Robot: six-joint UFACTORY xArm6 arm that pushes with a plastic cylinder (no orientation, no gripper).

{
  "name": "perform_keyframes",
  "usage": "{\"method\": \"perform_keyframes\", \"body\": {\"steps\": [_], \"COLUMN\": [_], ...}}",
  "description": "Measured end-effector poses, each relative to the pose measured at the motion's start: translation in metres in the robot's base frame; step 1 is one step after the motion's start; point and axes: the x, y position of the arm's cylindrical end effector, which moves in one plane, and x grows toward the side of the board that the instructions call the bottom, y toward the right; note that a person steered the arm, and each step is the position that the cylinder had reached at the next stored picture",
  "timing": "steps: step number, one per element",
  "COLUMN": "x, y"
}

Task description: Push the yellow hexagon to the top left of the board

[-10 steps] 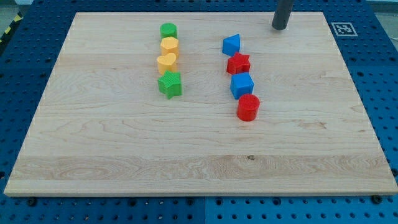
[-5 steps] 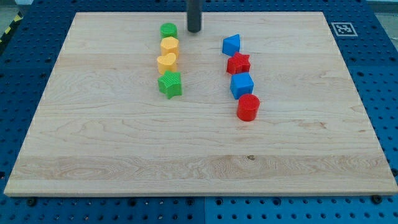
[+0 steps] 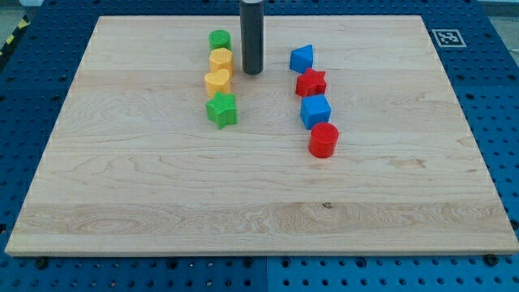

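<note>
The yellow hexagon (image 3: 220, 59) lies on the wooden board (image 3: 162, 186) near the view's top, second in a column of blocks. A green cylinder (image 3: 219, 39) is just above it, a yellow heart (image 3: 216, 82) just below, then a green star (image 3: 221, 110). My tip (image 3: 252, 71) stands a short way to the right of the yellow hexagon, apart from it, about level with the gap between the hexagon and the heart. The dark rod rises from it to the view's top edge.
A second column stands to the right of my tip: a blue block (image 3: 302, 58), a red star (image 3: 310, 83), a blue cube (image 3: 315, 111) and a red cylinder (image 3: 323, 139). A marker tag (image 3: 446, 36) sits at the board's top right corner.
My tip moved from the board's top right to the left, then down the view, and now stands just right of the yellow hexagon. No block has moved.
</note>
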Motion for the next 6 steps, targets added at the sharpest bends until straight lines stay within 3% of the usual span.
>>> {"method": "perform_keyframes", "body": {"steps": [4,6], "x": [0.005,-0.022], "y": [-0.063,-0.109]}}
